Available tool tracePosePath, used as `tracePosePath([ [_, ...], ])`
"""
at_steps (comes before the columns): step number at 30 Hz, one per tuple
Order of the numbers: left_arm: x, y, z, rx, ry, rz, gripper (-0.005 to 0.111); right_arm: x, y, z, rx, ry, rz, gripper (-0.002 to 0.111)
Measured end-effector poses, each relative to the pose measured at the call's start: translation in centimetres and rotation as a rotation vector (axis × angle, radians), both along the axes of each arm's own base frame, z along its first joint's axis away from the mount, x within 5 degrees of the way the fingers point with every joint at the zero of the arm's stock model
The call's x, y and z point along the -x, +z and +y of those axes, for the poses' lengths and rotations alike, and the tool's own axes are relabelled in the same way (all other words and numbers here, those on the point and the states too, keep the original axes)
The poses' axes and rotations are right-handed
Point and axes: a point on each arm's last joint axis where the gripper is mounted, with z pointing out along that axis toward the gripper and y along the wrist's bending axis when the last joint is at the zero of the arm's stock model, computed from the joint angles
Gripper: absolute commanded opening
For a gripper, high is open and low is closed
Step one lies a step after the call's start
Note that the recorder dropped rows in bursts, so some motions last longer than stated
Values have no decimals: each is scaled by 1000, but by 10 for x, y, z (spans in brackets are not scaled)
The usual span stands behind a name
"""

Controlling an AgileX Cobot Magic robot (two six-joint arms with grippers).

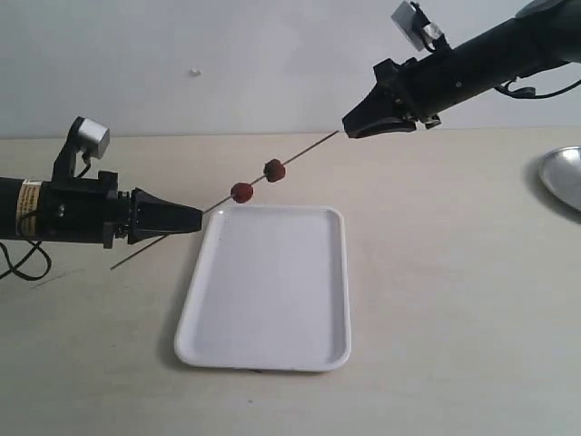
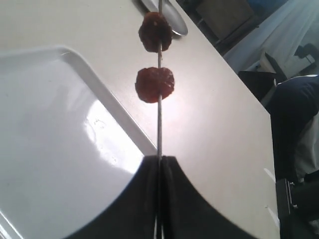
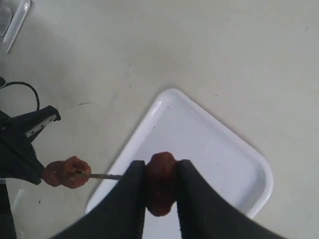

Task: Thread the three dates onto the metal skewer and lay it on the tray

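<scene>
My left gripper (image 1: 195, 219) is shut on the metal skewer (image 1: 304, 152), which slants up to the right above the far end of the white tray (image 1: 272, 345). Two reddish-brown dates (image 1: 241, 192) (image 1: 274, 170) are threaded on it. In the left wrist view the skewer (image 2: 159, 124) leaves the left gripper (image 2: 160, 158) and passes through both dates (image 2: 155, 84) (image 2: 155, 31). My right gripper (image 1: 349, 127) is at the skewer's far tip, and the third date is hidden there. In the right wrist view the right gripper (image 3: 160, 164) is shut on that date (image 3: 160, 184), and the skewer (image 3: 104, 176) points at it.
A round silver dish (image 1: 563, 177) sits at the table's right edge and also shows in the left wrist view as the dish (image 2: 172, 20) beyond the dates. The tray (image 3: 224, 164) lies below the right gripper. A black cable (image 1: 18, 263) trails by the left arm.
</scene>
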Motion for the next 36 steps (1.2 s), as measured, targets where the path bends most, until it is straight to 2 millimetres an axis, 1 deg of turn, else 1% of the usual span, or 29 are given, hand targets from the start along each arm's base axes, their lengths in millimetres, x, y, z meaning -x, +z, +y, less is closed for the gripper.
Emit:
tracePosePath([
  [12,0,0,0,-9,-15,-23,0,-1,4,3,-54,-17,-3,20],
  [25,-2,1,0,4,5,-32,0,-1,3,2,-52,-26,15,20],
  [31,-2,2,-2,5,1,-35,0,-1,3,11,-47,-10,17,20],
  [36,-1,1,-2,3,-2,-35,0,-1,3,11,-44,-14,18,20],
])
